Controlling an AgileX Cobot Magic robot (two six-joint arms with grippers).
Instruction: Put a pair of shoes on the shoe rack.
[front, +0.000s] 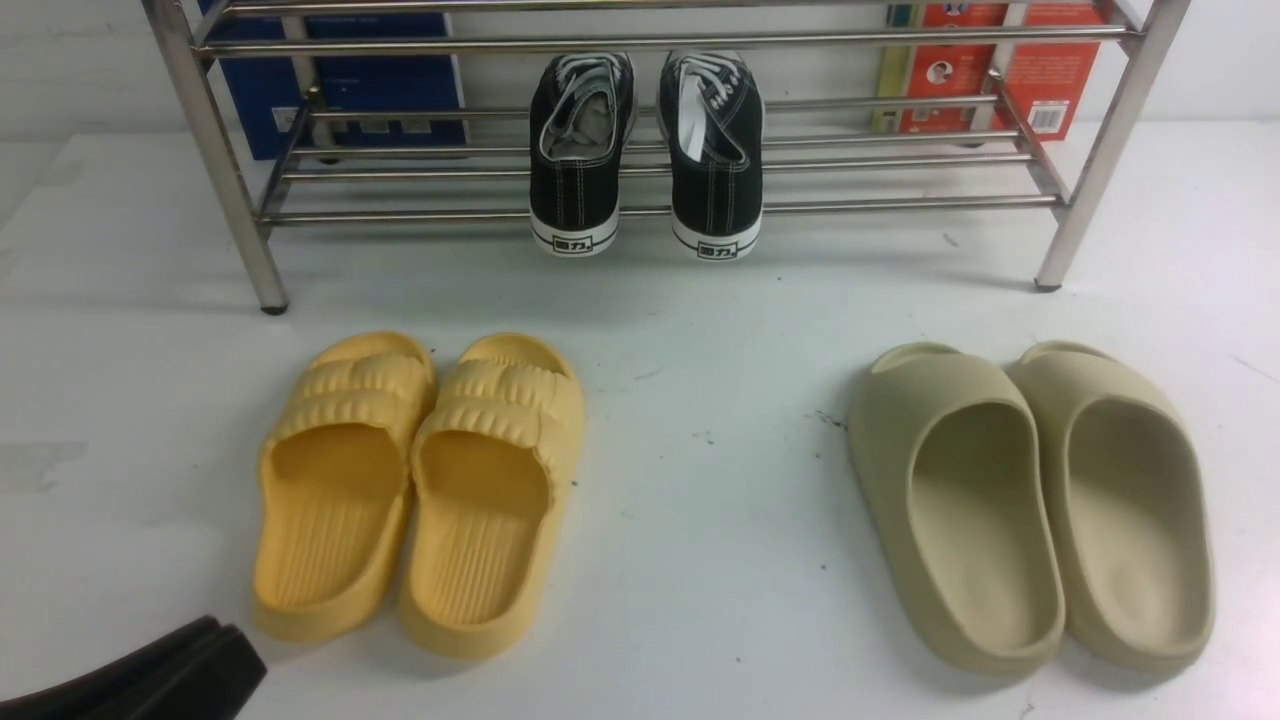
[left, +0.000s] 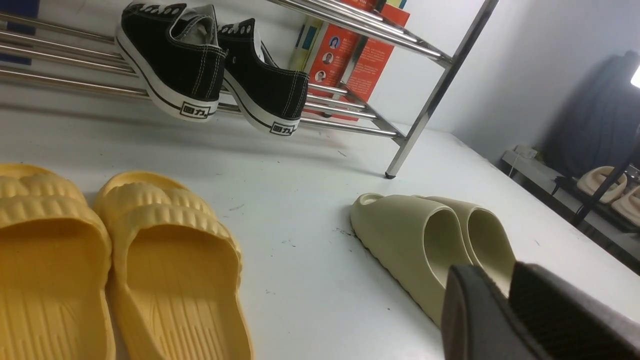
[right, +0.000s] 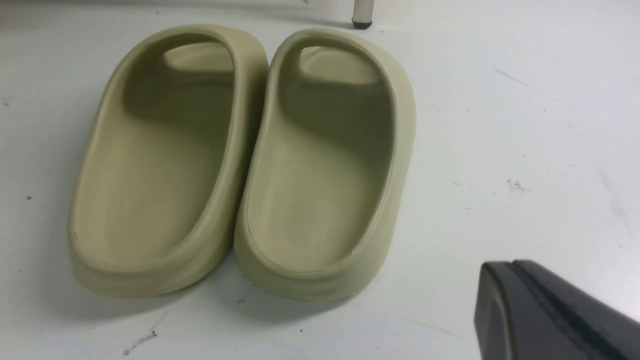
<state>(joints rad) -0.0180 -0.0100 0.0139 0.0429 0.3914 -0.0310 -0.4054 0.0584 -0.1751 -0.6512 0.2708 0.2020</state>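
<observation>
Far beyond left gripper (front: 215, 650) — sneakers (front: 645, 150).

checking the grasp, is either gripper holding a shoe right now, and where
Nothing is held. The left gripper and right gripper hover empty; both sneakers sit on the shoe rack.

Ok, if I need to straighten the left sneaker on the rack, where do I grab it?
Grip the left sneaker at its heel collar, one jaw inside the opening, coming from the front. The heel overhangs the shoe rack front rail toward the robot, and the upper rail blocks a reach from above.
</observation>
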